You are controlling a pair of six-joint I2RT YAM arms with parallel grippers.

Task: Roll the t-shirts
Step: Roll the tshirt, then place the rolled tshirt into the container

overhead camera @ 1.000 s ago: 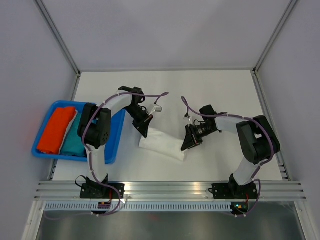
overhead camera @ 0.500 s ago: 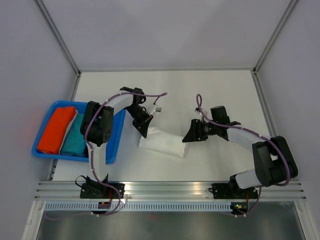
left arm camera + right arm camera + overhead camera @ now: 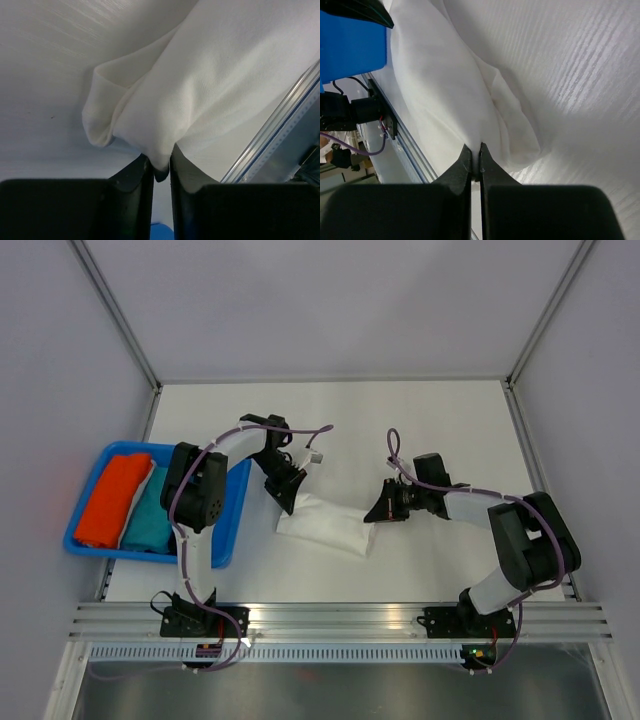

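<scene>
The white t-shirt (image 3: 330, 525) lies folded into a narrow band on the table between my two grippers; its print is hidden. My left gripper (image 3: 290, 502) is shut on the band's upper left edge, and the cloth (image 3: 190, 100) bunches out from between its jaws (image 3: 161, 167). My right gripper (image 3: 372, 516) is shut on the band's right end, with a thin fold of cloth (image 3: 450, 100) pinched between its jaws (image 3: 475, 162).
A blue tray (image 3: 224, 540) at the left edge holds a rolled orange shirt (image 3: 110, 500) and a rolled teal shirt (image 3: 150, 512). The white table (image 3: 400, 420) is walled at the back and sides. A metal rail (image 3: 340, 618) runs along the near edge.
My right arm has swung outward and stretched flatter, its gripper staying at the shirt's right end. The left gripper has barely moved. The band has drawn slightly tighter.
</scene>
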